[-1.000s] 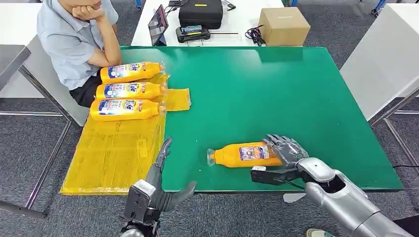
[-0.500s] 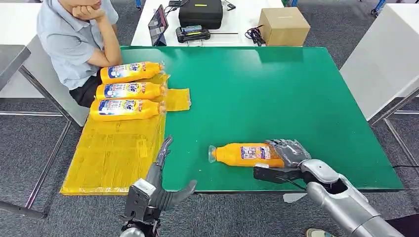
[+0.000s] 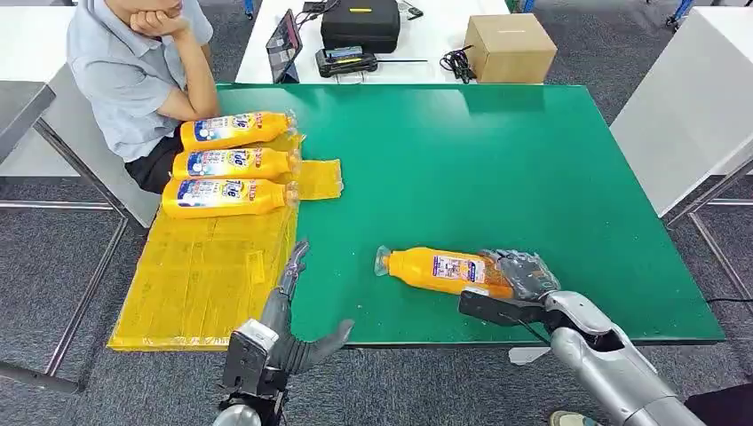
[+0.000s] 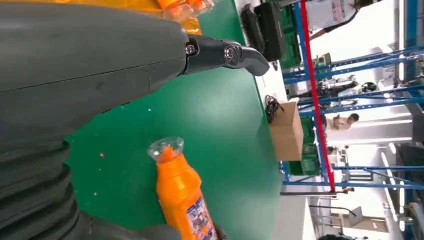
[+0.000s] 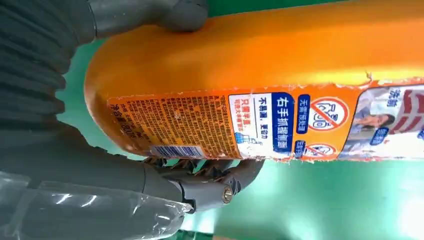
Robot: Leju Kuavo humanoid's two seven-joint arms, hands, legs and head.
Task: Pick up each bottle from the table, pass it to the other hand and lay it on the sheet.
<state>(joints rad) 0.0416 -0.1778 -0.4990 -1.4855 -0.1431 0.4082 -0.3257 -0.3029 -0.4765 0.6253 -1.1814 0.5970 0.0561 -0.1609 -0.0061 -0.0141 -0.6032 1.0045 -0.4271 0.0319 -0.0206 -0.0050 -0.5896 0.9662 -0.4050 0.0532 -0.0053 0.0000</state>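
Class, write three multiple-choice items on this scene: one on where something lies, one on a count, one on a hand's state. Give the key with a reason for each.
1. Where do the finished bottles lie?
A. On the yellow sheet at the table's left
B. On the cardboard box
C. On the floor

2. How many bottles lie on the sheet?
A. One
B. Three
C. Five

3. What is the right hand doing?
A. Hanging with nothing in it
B. Gripping the base end of the orange bottle
C. Pressing the tablet

Key: 1 A, they lie side by side at the sheet's far end. 2 B, three lie there in the head view. 3 B, its fingers wrap the bottle's base end.
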